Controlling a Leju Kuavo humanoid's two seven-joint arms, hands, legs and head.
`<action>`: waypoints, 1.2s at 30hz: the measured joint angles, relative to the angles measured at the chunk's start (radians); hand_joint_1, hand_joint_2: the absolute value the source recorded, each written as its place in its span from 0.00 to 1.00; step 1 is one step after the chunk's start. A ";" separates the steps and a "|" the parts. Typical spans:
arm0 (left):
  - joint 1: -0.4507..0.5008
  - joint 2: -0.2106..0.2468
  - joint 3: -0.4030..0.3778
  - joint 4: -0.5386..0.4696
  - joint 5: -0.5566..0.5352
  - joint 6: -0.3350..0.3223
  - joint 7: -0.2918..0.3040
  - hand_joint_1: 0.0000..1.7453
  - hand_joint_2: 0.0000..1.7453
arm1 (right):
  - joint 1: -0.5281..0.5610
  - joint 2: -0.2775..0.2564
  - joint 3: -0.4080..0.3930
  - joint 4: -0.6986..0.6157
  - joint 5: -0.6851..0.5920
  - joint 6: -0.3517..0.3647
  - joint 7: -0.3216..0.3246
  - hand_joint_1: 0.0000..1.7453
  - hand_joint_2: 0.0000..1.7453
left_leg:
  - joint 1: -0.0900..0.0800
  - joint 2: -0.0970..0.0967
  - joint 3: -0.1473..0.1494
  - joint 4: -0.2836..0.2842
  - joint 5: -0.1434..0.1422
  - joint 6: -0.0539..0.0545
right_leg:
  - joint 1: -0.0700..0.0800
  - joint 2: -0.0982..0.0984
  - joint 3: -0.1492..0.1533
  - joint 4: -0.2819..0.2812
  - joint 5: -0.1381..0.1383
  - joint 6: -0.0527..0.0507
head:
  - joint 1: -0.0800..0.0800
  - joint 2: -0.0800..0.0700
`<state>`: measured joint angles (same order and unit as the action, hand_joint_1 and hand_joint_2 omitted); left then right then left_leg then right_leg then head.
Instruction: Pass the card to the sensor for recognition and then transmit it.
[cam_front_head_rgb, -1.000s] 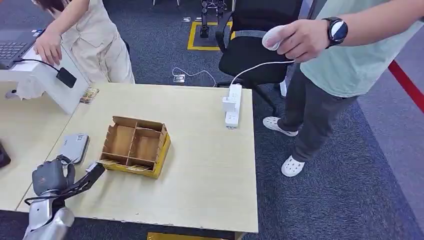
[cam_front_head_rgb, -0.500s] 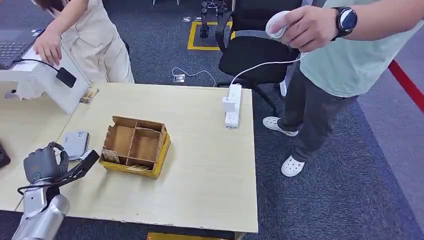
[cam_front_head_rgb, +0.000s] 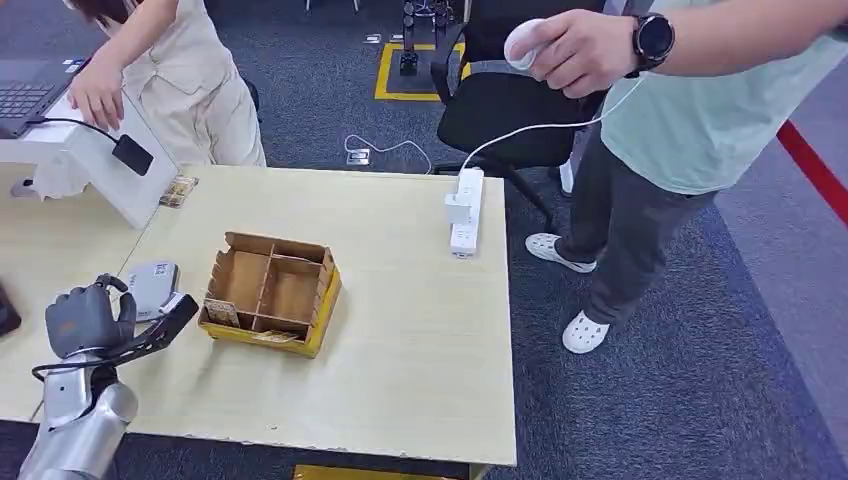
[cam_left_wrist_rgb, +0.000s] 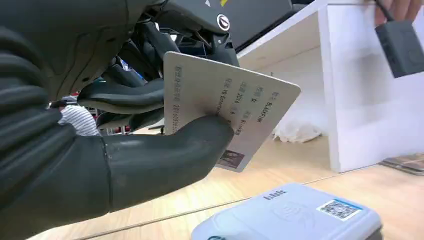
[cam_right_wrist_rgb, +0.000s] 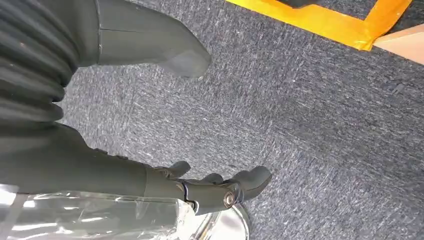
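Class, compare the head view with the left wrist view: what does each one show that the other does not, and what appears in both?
Head view alone: the cardboard box with dividers, the power strip, the office chair and two people standing by the table.

Left wrist view alone: the printed text and small photo on the card, and the sticker with a code on the sensor.

Both: the left hand holding the card, the grey sensor beside it, and the white stand.
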<state>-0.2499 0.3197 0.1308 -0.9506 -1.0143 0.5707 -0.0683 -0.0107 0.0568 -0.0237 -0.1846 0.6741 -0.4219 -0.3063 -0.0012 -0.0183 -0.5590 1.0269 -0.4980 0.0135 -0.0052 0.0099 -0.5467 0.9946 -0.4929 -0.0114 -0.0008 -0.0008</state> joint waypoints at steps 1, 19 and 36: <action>-0.004 -0.001 -0.005 0.002 -0.002 0.000 -0.006 1.00 1.00 | 0.000 0.000 0.000 0.000 0.001 0.000 0.000 0.00 1.00 | 0.000 0.000 0.000 0.000 0.000 0.000 | 0.000 0.000 0.000 0.000 0.000 0.000 | 0.000 0.000; -0.095 -0.025 -0.072 0.095 -0.051 -0.023 0.006 1.00 1.00 | -0.004 0.000 0.000 0.000 0.014 0.013 0.007 0.00 1.00 | 0.000 -0.001 0.000 0.000 0.000 0.000 | 0.000 -0.001 0.001 0.000 0.000 0.000 | 0.000 0.000; -0.159 -0.004 -0.103 0.252 -0.079 -0.030 0.064 1.00 1.00 | -0.005 0.001 0.000 0.000 0.025 0.015 0.013 0.00 1.00 | 0.000 0.000 -0.001 0.000 0.000 0.000 | 0.000 0.000 0.001 0.000 0.000 0.000 | 0.000 0.000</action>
<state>-0.4091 0.3159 0.0282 -0.6989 -1.0933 0.5409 -0.0046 -0.0159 0.0576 -0.0233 -0.1850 0.6989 -0.4070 -0.2934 -0.0010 -0.0182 -0.5596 1.0269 -0.4977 0.0130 -0.0051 0.0103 -0.5458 0.9949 -0.4927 -0.0115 -0.0008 -0.0008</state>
